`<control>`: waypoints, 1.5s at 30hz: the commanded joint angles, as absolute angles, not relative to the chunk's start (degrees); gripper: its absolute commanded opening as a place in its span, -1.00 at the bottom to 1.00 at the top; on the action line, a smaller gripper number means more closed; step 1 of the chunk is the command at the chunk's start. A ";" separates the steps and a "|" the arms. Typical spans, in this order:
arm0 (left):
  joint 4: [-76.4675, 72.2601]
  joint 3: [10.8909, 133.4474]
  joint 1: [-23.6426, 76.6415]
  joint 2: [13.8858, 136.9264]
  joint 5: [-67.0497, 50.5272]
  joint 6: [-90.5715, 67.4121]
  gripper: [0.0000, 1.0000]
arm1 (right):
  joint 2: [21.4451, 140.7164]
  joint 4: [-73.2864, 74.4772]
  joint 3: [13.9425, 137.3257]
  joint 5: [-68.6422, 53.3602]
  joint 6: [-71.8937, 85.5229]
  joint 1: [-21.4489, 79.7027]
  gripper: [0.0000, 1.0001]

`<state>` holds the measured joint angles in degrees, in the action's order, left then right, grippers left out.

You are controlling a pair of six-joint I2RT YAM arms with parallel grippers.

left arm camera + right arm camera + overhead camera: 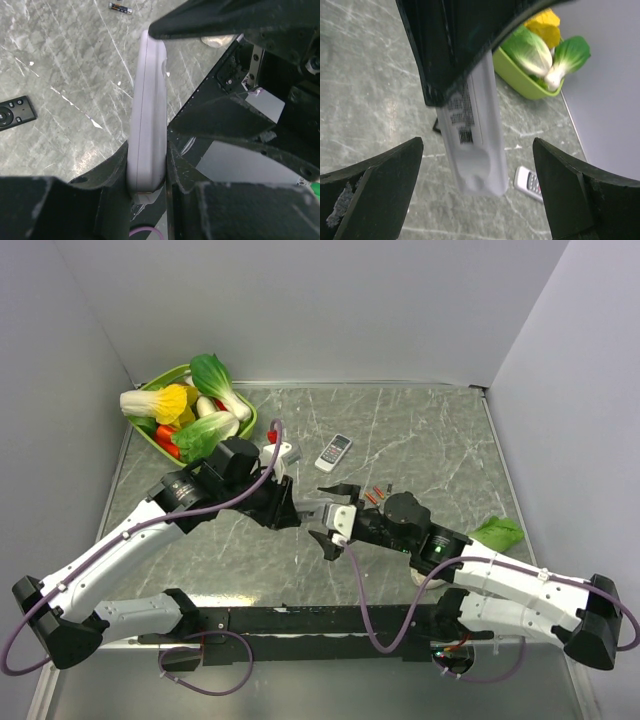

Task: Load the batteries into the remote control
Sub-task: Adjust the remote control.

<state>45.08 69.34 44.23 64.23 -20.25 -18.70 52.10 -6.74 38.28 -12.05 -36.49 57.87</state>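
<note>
Left wrist view is showing the left gripper [147,167] clenching a pale remote [147,100] by its lower end. One black finger [112,167] is pressing on each long side, and the body is standing on edge between them.

Right wrist view is showing the same pale remote [475,145] hanging label side up from the left gripper's black body. It is lying in the gap of the right gripper [477,187], whose fingers [375,185] are spread wide and touching nothing.

Top external view is showing the left gripper [290,508] and the right gripper [335,517] meeting nose to nose near the table's middle; the pale remote is mostly hidden between them there.

The batteries [375,496] are lying loose on the table, just beyond the right gripper and apart from both sets of fingers. One dark battery [120,7] is showing at the far edge of the left wrist view.

A small white remote [334,450] is resting farther off, a black remote [15,111] is lying at the left, and a green basket [245,412] of vegetables is sitting at the far left corner.
</note>
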 commanded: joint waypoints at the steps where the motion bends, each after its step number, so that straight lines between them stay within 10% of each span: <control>1: 44.65 70.22 44.12 63.72 -21.71 -17.84 -0.98 | 54.31 -10.20 43.06 -13.09 -38.85 59.67 0.90; 31: 44.65 72.07 44.12 65.48 -24.00 -17.58 -0.98 | 61.00 -8.62 45.53 -10.02 -39.99 62.75 0.36; 35: 44.74 72.16 44.12 65.48 -22.94 -17.75 -0.97 | 61.26 -8.52 45.44 -8.70 -40.08 63.11 0.01; 45: 39.21 71.46 44.03 59.35 -9.25 -21.53 0.46 | 59.06 -14.50 42.63 -2.65 -32.45 63.02 -0.89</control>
<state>44.64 69.49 44.18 65.12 -17.89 -19.46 61.17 -8.60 42.72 -6.46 -37.63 62.76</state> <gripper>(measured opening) 0.648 0.598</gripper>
